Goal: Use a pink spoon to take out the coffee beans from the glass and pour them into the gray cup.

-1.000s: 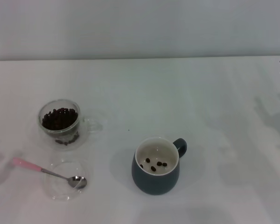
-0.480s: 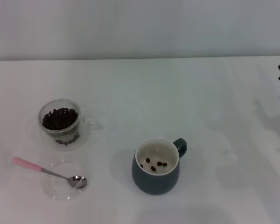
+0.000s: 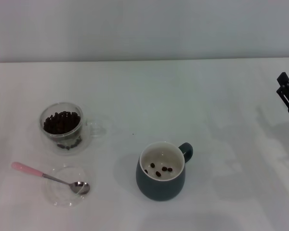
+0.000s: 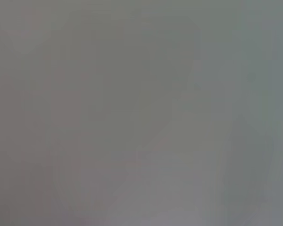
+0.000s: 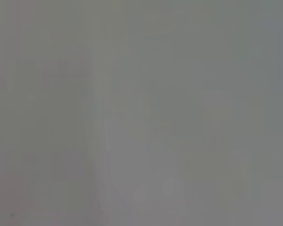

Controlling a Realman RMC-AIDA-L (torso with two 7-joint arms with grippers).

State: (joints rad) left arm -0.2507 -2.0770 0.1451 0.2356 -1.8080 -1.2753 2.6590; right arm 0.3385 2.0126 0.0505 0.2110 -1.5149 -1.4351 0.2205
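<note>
Head view of the white table (image 3: pixel 149 86). The pink spoon (image 3: pixel 48 177) lies with its bowl in a flat clear dish (image 3: pixel 65 190) and its handle pointing left. Behind it stands the glass (image 3: pixel 62 126), filled with coffee beans (image 3: pixel 61 121). The gray cup (image 3: pixel 161 171), well to the right, holds a few beans. The right gripper (image 3: pixel 288 96) shows at the right edge; whether it is clenched or released cannot be told. Neither wrist view shows anything distinguishable.

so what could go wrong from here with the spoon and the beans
The pink spoon lies with its bowl in a clear dish, so grasping it may drag the dish. The glass is heaped with coffee beans, so scooping could spill some. The right gripper sits far from everything.
</note>
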